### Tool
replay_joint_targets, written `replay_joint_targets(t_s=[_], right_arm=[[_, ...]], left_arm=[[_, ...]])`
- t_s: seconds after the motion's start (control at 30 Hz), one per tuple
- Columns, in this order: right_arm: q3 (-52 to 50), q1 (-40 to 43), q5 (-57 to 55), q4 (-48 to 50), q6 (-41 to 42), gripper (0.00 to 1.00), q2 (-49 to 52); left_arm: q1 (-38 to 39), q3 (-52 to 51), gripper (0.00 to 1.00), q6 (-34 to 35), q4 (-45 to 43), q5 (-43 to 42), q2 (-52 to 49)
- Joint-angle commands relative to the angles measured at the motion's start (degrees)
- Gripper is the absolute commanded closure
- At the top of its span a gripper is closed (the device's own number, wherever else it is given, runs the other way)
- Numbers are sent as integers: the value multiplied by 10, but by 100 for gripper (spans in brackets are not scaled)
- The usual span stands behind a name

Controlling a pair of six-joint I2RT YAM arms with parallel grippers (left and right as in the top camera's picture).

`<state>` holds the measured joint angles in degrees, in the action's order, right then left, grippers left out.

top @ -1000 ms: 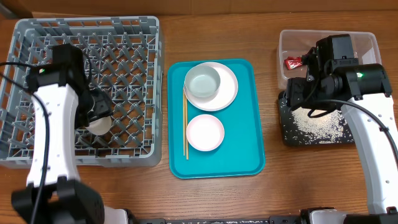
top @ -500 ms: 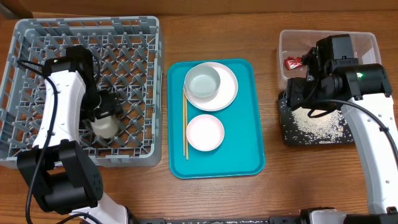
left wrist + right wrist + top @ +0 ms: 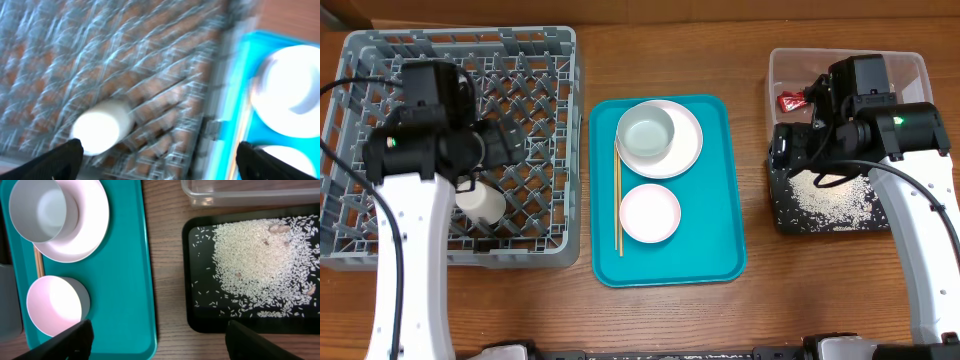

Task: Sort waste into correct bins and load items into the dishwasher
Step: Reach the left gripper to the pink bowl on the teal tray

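Wooden table (image 3: 750, 60), teal tray (image 3: 720, 235) between dish rack (image 3: 470, 256) and black tray (image 3: 784, 205), left tool (image 3: 160, 162) apart, right tool (image 3: 160, 342) apart

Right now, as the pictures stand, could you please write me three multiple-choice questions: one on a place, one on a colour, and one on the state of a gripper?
1. Where is the small white cup?
A. inside the grey dish rack
B. on the teal tray
C. in the clear tub

2. What colour is the tray under the loose rice?
A. teal
B. black
C. red

3. In what state is the left gripper?
A. open, holding nothing
B. shut on the cup
C. shut on the chopsticks

Answers:
1 A: the cup sits among the rack's pegs, apart from everything else.
2 B: the grains are spread over the black tray.
3 A: in the left wrist view its fingers stand wide apart, and the cup lies beyond them, untouched.
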<state>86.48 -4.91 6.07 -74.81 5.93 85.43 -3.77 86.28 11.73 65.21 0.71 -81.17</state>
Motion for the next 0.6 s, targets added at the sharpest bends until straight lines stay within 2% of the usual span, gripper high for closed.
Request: replay_joint_targets(t_s=[0.0,0.07,0.17,0.3,0.47,0.53,0.57], right_arm=[[17,2,18,4,-2,12,-8],[17,2,19,1,-2,11,-8],[16,2,19,2,-2,11,-8],[16,2,19,1,-2,11,-5],[16,2,19,-1,-2,11,-5],[16,2,-20,-16,5,12,-5],[16,4,-57,-27,38,12,-5]], left_arm=[[86,2,0,-47,-38,-48,38],[136,2,0,-44,-56,-74,33],[186,2,1,-45,-61,-156,15],[262,2,9,-55,-54,-141,-38],[326,2,10,-55,-55,-107,-88],[360,2,13,-55,-55,-107,-112],[375,2,13,-55,-56,-106,-121]])
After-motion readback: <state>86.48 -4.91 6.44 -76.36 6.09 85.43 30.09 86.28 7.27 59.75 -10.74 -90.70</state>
